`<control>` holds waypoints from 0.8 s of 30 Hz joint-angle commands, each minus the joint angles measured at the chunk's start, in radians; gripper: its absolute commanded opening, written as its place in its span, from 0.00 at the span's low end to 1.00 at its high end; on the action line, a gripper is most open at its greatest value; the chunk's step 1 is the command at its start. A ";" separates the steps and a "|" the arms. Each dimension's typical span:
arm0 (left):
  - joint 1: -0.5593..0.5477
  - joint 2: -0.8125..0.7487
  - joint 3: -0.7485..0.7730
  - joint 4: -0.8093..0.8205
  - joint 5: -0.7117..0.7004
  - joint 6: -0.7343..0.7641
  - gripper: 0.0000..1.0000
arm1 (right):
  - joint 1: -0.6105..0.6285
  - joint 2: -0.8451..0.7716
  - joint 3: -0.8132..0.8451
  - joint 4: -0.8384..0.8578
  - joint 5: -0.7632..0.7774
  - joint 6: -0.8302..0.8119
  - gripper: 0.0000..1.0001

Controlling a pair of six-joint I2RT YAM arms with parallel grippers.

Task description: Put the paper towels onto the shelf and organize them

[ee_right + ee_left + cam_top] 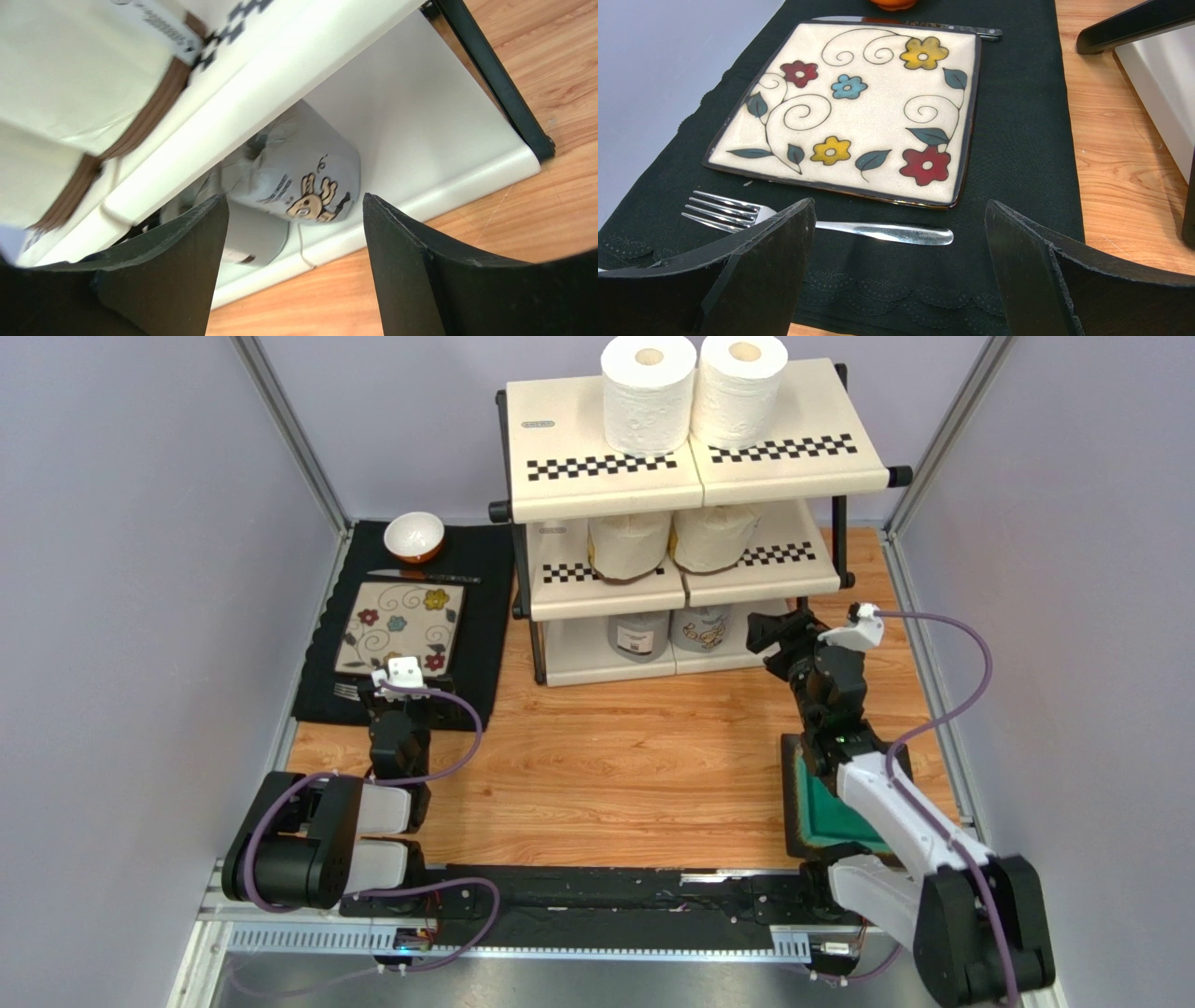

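Observation:
The shelf stands at the back of the table. Two plain white rolls stand on its top tier, two cream-wrapped rolls on the middle tier, two grey-wrapped rolls on the bottom tier. My right gripper is open and empty just in front of the bottom tier's right end. In the right wrist view a grey roll with a cartoon print stands on the bottom panel, ahead of the fingers. My left gripper is open and empty, over the black mat's near edge.
A floral square plate lies on a black mat at the left, with a white-and-orange bowl behind it. A fork lies in front of the plate, a knife behind it. A green pad lies under the right arm.

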 commanded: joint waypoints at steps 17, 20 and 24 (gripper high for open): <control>0.006 0.002 -0.234 0.030 0.006 0.007 0.99 | 0.003 -0.700 0.007 -0.916 -0.301 -0.171 0.74; 0.006 0.001 -0.233 0.030 0.006 0.007 0.99 | 0.002 -0.746 -0.021 -0.917 -0.335 -0.142 0.74; 0.006 0.001 -0.234 0.030 0.004 0.007 0.99 | 0.002 -0.771 -0.039 -0.914 -0.312 -0.087 0.74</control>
